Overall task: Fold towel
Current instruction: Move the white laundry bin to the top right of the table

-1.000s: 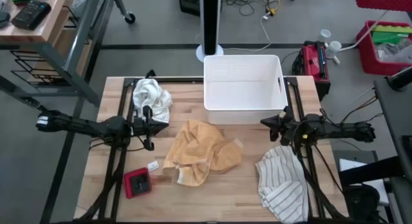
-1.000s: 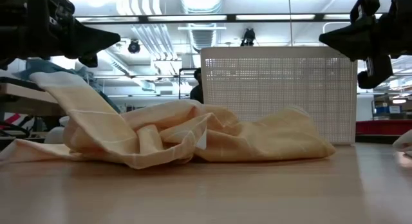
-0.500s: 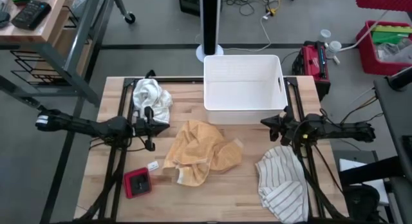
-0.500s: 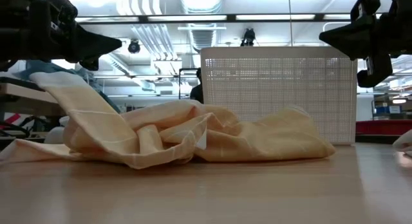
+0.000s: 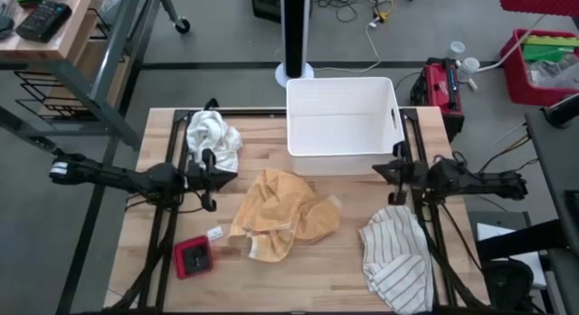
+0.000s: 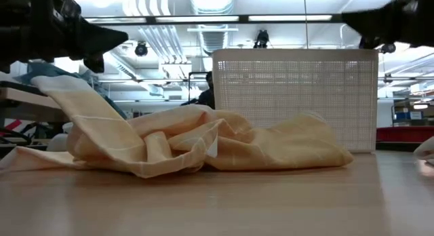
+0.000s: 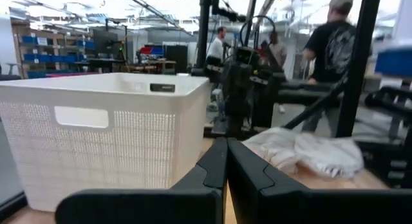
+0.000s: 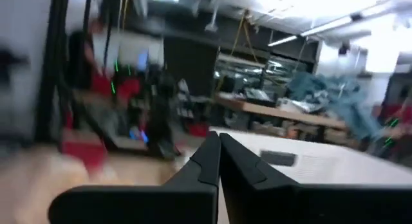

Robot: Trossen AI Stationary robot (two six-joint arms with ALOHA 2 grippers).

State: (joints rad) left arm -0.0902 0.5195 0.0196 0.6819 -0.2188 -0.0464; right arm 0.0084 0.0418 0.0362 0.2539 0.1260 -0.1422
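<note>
From above, the yellow towel lies crumpled mid-surface, between the two sets of jaws and touched by neither; the left jaws hang closed and empty just beside its near edge, the right jaws closed and empty across from them, beside the white basket. At surface level, the towel is one rumpled heap, no fold made. Left wrist: fingers pressed together, basket ahead. Right wrist: fingers together, nothing held. By my read, all the folding remains.
</note>
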